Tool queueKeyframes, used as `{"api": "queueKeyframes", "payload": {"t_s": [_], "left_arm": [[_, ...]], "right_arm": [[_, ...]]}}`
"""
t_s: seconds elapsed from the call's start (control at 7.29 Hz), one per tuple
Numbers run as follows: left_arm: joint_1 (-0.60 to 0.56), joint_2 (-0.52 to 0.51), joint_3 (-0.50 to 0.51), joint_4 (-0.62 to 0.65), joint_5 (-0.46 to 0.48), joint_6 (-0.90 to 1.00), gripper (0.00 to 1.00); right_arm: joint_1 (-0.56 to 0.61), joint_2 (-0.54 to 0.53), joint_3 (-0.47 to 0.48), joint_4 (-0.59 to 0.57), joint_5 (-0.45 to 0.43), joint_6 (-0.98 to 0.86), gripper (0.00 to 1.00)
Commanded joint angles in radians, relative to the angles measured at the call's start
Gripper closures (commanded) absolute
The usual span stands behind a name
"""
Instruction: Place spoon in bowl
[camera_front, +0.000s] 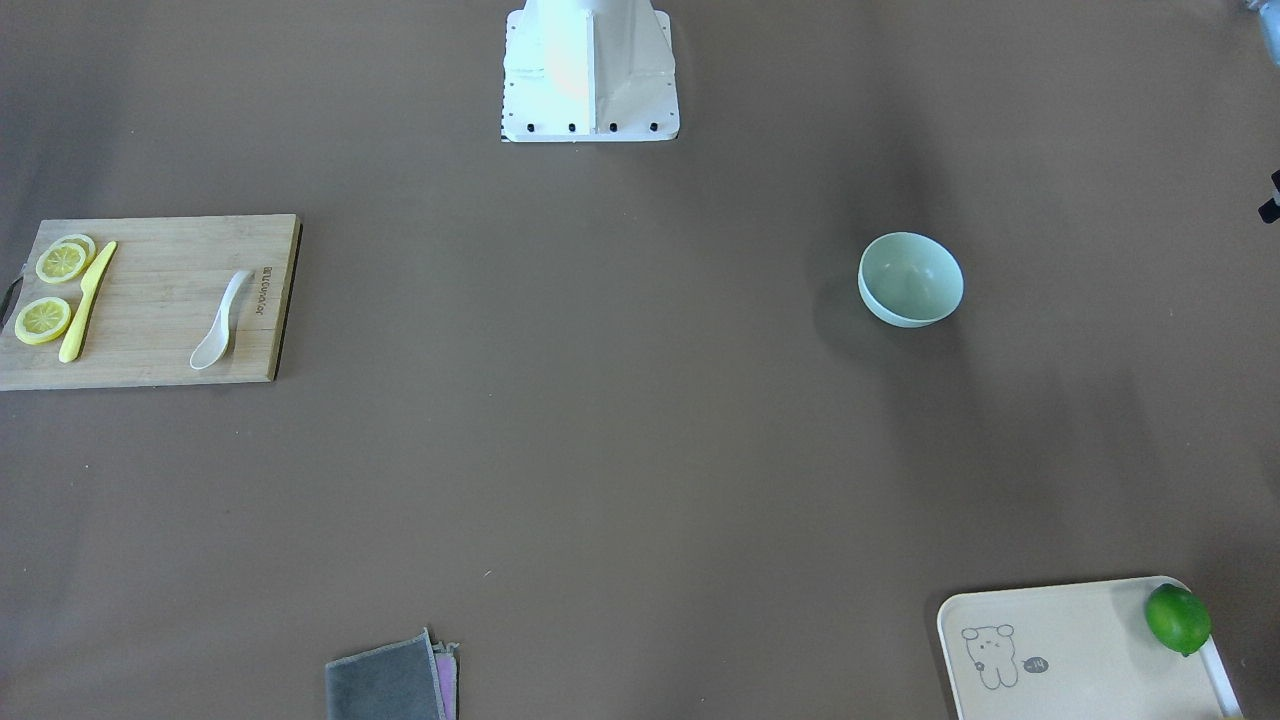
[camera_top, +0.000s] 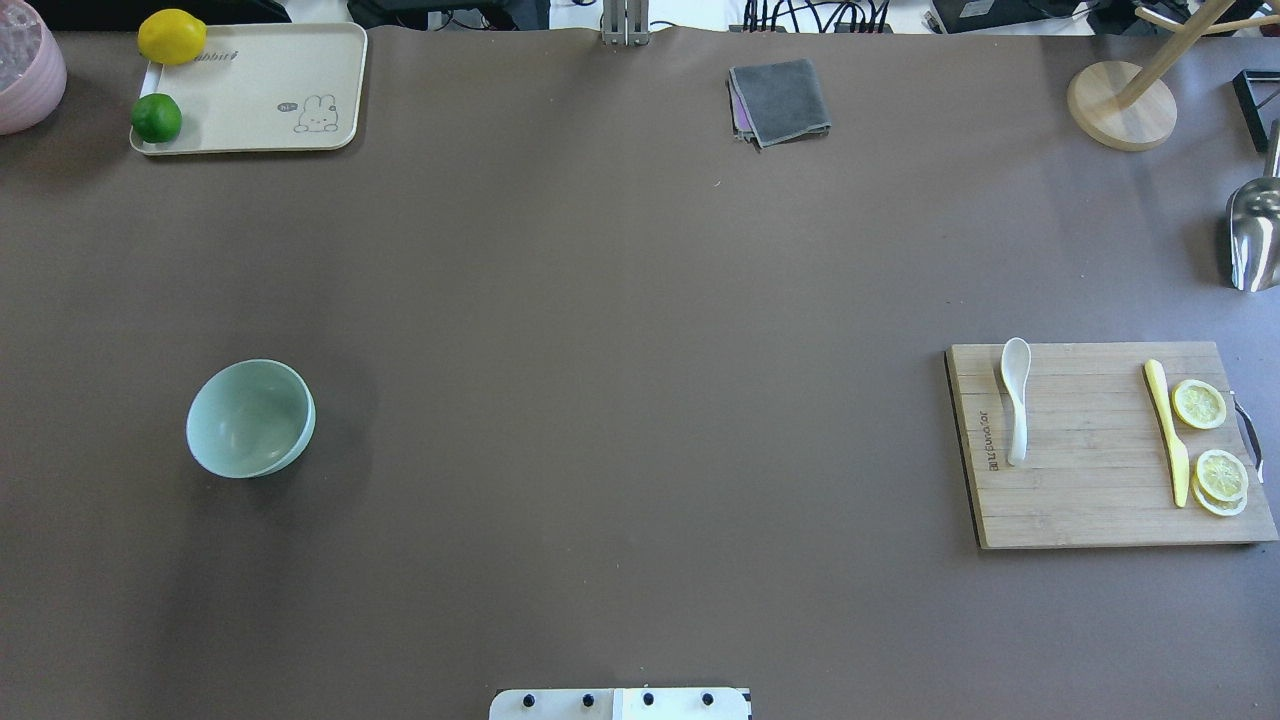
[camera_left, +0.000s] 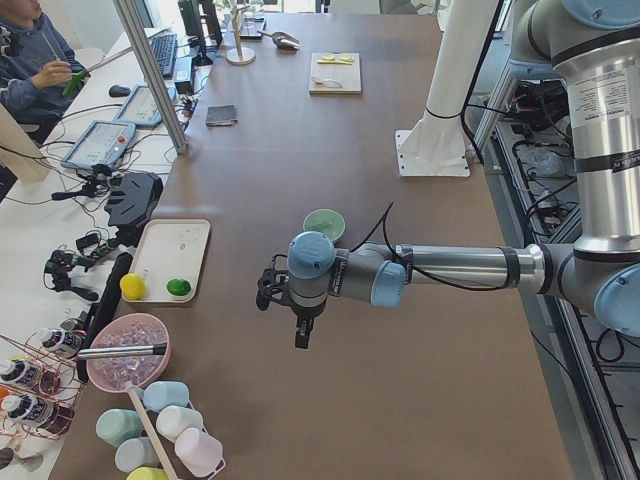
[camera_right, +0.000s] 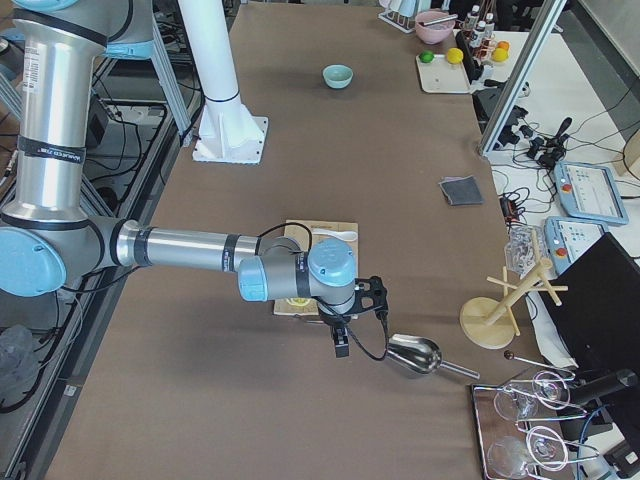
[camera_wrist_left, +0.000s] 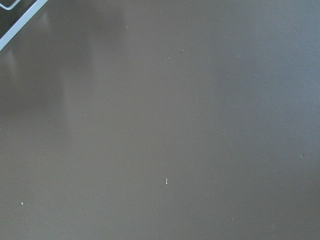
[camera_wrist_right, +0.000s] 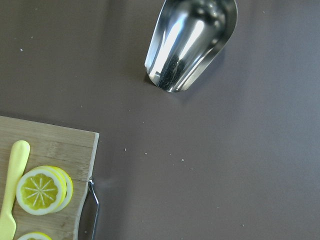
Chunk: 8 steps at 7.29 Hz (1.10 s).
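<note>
The off-white spoon (camera_top: 1016, 398) lies on a wooden cutting board (camera_top: 1090, 500) at the table's right side, scoop toward the far edge; it also shows in the front view (camera_front: 222, 320). The mint-green bowl (camera_top: 250, 417) stands upright and empty on the left side (camera_front: 910, 279). My left gripper (camera_left: 302, 338) hangs above the table beyond the bowl's left, seen only in the left side view. My right gripper (camera_right: 342, 345) hangs near the board's outer end, seen only in the right side view. I cannot tell whether either is open or shut.
A yellow knife (camera_top: 1167, 432) and lemon slices (camera_top: 1198, 404) share the board. A metal scoop (camera_wrist_right: 192, 42) lies beyond it. A tray (camera_top: 260, 120) with a lime (camera_top: 157, 118) and lemon (camera_top: 172, 37), a grey cloth (camera_top: 780, 102) and a wooden stand (camera_top: 1120, 105) line the far edge.
</note>
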Motion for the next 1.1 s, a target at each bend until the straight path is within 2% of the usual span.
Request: {"api": "queueKeyframes", "payload": {"t_s": [0.0,0.96], "left_arm": [[-0.003,-0.005,-0.051,0.091,0.007,0.000,0.02],[-0.009,0.000,-0.059,0.078,0.006,-0.002,0.02]], "right_arm": [[0.003,-0.010,-0.002,-0.002,-0.002,0.000,0.00],[0.003,-0.013,-0.012,-0.002,0.012,0.000,0.00]]}}
